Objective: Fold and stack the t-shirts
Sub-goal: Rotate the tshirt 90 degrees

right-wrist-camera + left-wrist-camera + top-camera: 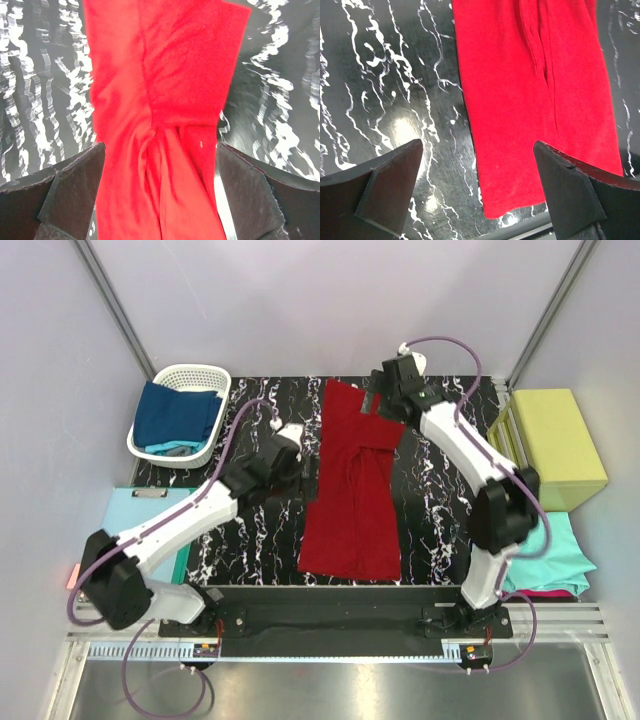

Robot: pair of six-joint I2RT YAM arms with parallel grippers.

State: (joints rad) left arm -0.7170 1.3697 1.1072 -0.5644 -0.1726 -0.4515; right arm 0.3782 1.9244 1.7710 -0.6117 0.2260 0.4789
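A dark red t-shirt lies on the black marbled table, folded into a long strip running from far to near, with a sleeve flap at its far right. My left gripper hovers at the strip's left side. In the left wrist view the left gripper is open over the red t-shirt near its hem and holds nothing. My right gripper is at the shirt's far end. In the right wrist view the right gripper stands open, with the bunched red t-shirt lying between its fingers.
A white basket at the back left holds a navy blue t-shirt. A yellow-green box stands at the right, with teal and magenta t-shirts in front of it. A pale-blue clipboard lies at the left.
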